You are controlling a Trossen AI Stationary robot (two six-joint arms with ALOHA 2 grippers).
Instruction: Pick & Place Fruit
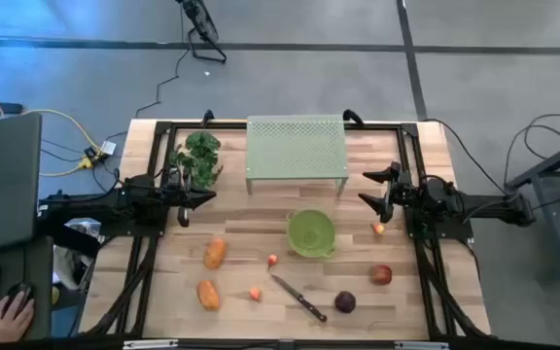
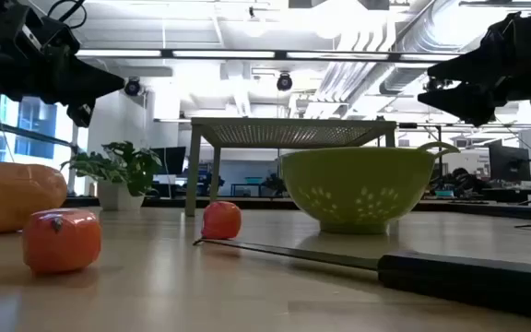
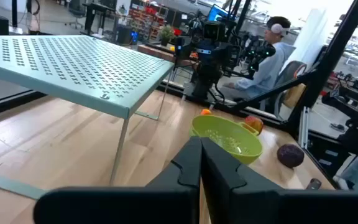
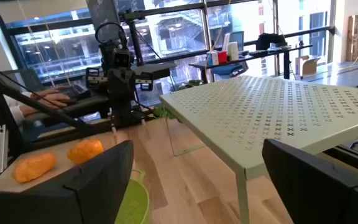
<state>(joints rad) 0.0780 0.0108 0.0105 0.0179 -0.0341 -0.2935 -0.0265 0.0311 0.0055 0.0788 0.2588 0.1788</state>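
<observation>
The fruit lies scattered on the near half of the wooden table: two orange oblong pieces (image 1: 215, 253) (image 1: 208, 294), a red apple (image 1: 382, 275), a dark purple round one (image 1: 345, 302) and tiny red-orange ones (image 1: 273, 260) (image 1: 255, 293) (image 1: 378, 229). A green perforated bowl (image 1: 311, 234) stands upright at the middle. My left gripper (image 1: 207, 197) hovers shut at the table's left, above the surface. My right gripper (image 1: 372, 189) hovers open at the right, nothing between its fingers. Both point toward the table's middle.
A green perforated shelf (image 1: 297, 151) on thin legs stands at the far middle. A green leafy bunch (image 1: 198, 158) sits at the far left. A black-handled knife (image 1: 297, 297) lies near the front edge. A person's hand (image 1: 8, 316) rests beyond the table's left.
</observation>
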